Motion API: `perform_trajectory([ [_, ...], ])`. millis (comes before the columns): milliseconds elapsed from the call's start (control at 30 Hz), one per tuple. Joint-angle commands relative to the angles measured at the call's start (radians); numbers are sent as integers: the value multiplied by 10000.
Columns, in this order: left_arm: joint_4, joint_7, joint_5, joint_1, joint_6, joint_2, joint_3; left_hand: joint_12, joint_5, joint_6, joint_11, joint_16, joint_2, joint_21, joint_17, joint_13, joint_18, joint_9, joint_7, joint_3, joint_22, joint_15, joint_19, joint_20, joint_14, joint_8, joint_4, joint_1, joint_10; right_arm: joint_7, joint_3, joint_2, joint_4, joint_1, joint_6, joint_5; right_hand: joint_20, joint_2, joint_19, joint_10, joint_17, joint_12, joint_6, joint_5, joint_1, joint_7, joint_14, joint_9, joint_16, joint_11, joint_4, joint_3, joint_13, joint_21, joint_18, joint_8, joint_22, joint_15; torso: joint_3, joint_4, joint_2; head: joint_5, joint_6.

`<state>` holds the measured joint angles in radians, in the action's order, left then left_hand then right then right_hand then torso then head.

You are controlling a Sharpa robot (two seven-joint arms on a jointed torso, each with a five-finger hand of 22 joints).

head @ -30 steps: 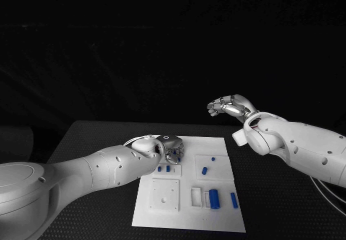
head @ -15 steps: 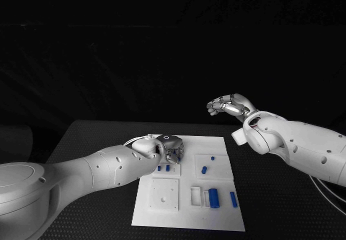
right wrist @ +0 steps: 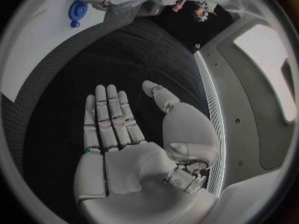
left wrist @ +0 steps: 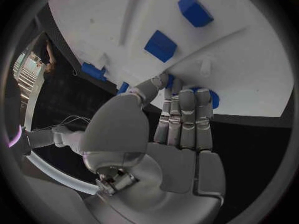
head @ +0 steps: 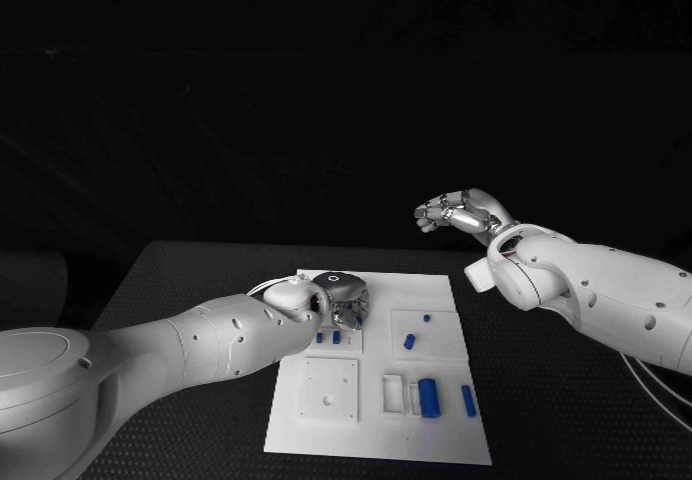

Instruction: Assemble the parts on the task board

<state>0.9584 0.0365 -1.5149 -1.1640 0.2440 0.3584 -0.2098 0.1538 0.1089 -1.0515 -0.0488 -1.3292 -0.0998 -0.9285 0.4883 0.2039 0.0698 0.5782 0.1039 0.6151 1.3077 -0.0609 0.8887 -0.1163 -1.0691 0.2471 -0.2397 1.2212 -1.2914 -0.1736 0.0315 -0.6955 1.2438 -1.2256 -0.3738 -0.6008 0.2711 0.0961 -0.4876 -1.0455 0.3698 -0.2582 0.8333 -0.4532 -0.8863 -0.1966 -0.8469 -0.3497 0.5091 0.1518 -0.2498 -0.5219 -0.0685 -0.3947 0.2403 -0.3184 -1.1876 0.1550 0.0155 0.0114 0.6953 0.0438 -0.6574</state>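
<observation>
Left hand (head: 340, 297) lowered over the far-left part of the white task board (head: 440, 435), fingers (left wrist: 182, 115) together and fingertips down on a round blue part (left wrist: 211, 97); whether gripped, impossible to tell. Two small blue parts (head: 327, 337) just near of it, more (head: 427, 396) toward the near left. Right hand (head: 459, 212) raised well beyond the black surface (head: 202, 270), part open, fingers together, holding nothing

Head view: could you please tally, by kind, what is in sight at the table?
Task board: 1
Blue parts: 7
Hands: 2 (left hand, right hand)
Total: 10
</observation>
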Motion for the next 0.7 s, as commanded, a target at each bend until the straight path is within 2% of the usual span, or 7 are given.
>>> perform_trajectory([
  [33,91,202,14,141,201,77,-78,63,45,-104,8,-4,142,-38,-32,27,130,5,-12,28,147,-11,93,-341,-112,68,-47,-4,-104,-93,3,5,6,4,103,5,17,13,75,-69,-11,42,-24,-42,-80,-26,24,10,55,-17,28,-21,-1,51,82,-60,-13,25,2,0,1,13,31],
  [233,383,345,361,166,774,284,-53,54,94,-164,35,20,155,-44,-61,29,124,-5,-34,31,134,-40,156,-375,-189,97,-51,-52,-177,-99,3,-17,18,4,98,5,17,9,74,-71,-12,42,-22,-44,-78,-26,23,10,57,-18,31,-21,-2,52,82,-61,-15,24,4,-4,1,15,61],
  [367,603,370,509,166,904,513,88,46,118,-184,48,20,155,-55,-68,29,125,-11,-42,36,132,-55,194,-394,-230,106,-59,-63,-204,-102,3,-35,25,4,100,6,17,8,74,-73,-12,43,-22,-46,-77,-25,24,10,57,-18,32,-21,-2,53,82,-62,-17,24,2,-7,-1,21,79],
  [433,691,368,645,166,921,597,281,43,124,-187,50,22,155,-57,-70,28,125,-13,-43,38,132,-57,200,-398,-235,107,-60,-66,-207,-102,3,-40,29,4,100,7,17,7,74,-73,-13,43,-22,-47,-77,-25,24,11,58,-18,32,-21,-2,53,82,-62,-18,24,-2,-1,-3,24,89],
  [467,733,364,662,165,923,641,320,42,125,-187,50,23,154,-57,-71,28,125,-13,-43,38,132,-57,202,-399,-236,107,-60,-67,-208,-102,3,-42,30,4,102,7,17,6,73,-73,-13,43,-22,-47,-77,-25,24,11,58,-19,32,-21,-2,53,83,-62,-18,24,-4,2,-4,25,96],
  [533,884,331,943,161,896,802,539,40,131,-191,52,25,155,-58,-73,28,124,-15,-44,40,132,-59,207,-402,-240,109,-60,-70,-213,-102,3,-55,35,4,102,8,17,5,73,-75,-13,43,-21,-48,-77,-24,24,11,59,-19,32,-22,-2,54,83,-63,-19,24,-4,5,-5,29,114],
  [700,1240,260,1388,143,865,1183,723,31,153,-192,57,26,151,-62,-77,26,122,-21,-45,45,130,-65,225,-412,-259,108,-59,-83,-225,-98,3,-95,47,4,102,8,17,3,73,-77,-15,44,-19,-51,-78,-23,24,11,60,-20,31,-22,-2,55,83,-64,-21,23,-3,14,-13,51,161],
])
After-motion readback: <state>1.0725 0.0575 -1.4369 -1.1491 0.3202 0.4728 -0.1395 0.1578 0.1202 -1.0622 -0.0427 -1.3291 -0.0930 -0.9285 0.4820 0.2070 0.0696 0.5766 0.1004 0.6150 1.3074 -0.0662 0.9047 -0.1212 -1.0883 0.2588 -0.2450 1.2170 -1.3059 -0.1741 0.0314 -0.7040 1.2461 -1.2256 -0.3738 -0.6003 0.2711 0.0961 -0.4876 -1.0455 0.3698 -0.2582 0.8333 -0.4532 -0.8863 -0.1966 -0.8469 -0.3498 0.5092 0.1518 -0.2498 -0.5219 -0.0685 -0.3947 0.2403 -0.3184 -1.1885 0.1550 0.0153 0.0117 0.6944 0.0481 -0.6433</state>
